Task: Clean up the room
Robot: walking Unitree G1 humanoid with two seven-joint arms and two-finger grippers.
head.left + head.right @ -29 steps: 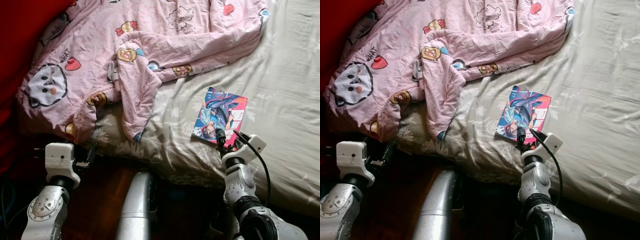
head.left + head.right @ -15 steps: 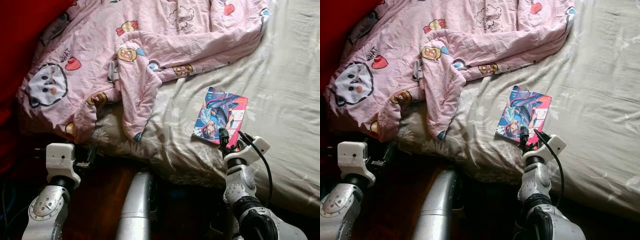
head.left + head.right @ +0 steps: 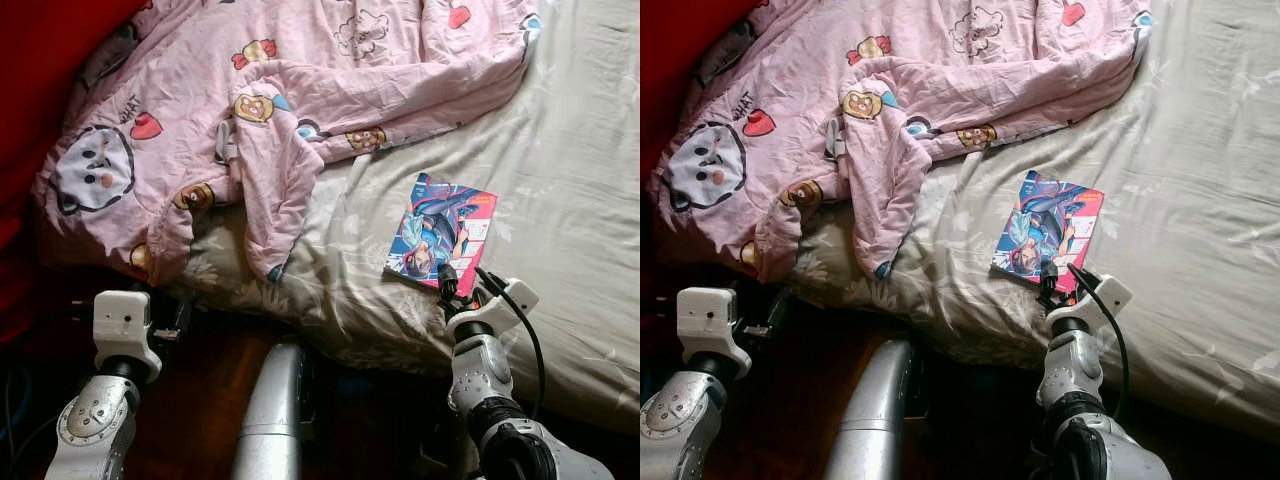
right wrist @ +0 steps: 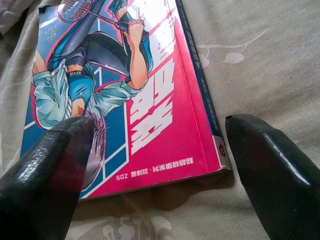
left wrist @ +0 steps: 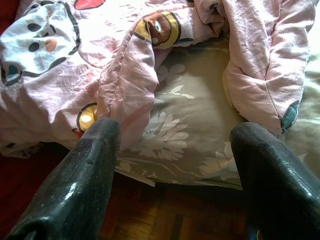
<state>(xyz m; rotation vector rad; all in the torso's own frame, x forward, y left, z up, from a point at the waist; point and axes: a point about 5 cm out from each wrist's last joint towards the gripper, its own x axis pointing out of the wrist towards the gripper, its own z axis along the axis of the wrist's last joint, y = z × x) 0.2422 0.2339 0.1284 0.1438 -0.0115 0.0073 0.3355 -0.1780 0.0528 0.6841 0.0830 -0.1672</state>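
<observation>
A manga book (image 3: pixel 441 232) with a pink and blue cover lies flat on the beige floral bed sheet (image 3: pixel 560 180), near the bed's front edge. My right gripper (image 3: pixel 461 287) sits just in front of the book's near edge and is open. In the right wrist view its two black fingers (image 4: pixel 47 165) straddle the book's right edge, one over the cover and one over the sheet, holding nothing. My left gripper (image 5: pixel 175 135) is open and low by the bed's front edge, facing the crumpled pink cartoon quilt (image 3: pixel 300 90).
The quilt covers the left and back of the bed and hangs over the front edge (image 5: pixel 120 95). A red surface (image 3: pixel 40 60) rises at the far left. Dark wooden floor (image 3: pixel 200 400) lies below the bed edge, between my arms.
My right gripper has drawn back a little from the book's cover toward the bed's front edge. The left arm has sunk slightly. The book has not moved.
</observation>
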